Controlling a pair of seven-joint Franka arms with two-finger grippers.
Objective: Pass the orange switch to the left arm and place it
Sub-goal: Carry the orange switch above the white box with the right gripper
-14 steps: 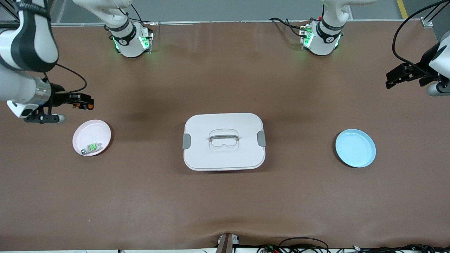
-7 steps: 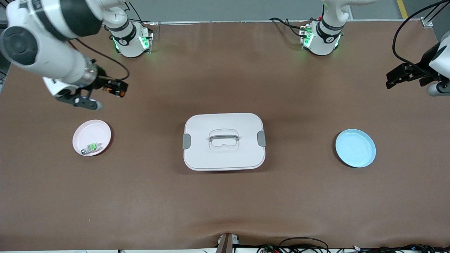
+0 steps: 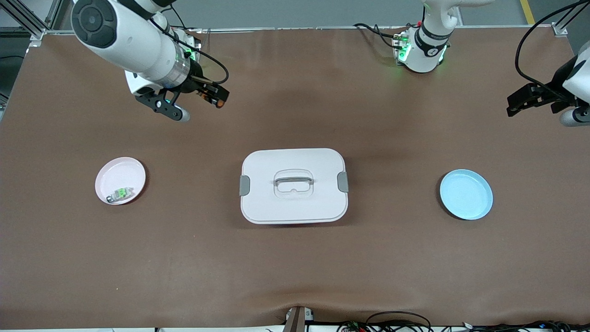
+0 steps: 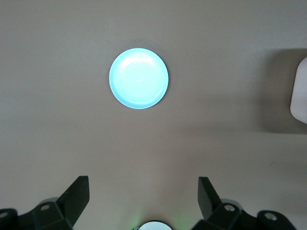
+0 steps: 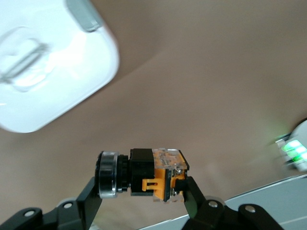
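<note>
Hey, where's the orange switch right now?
The small black-and-orange switch is clamped in the right claw, up over bare brown table near the right arm's base, not over the white plastic box.

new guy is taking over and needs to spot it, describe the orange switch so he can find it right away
Start at the big white box mid-table, then look up toward the right arm's base, where the right pincer is in the air over bare table. The orange switch is clamped in it: a small black body with an orange end. Its green-topped lookalike lies in the pink plate.
</note>
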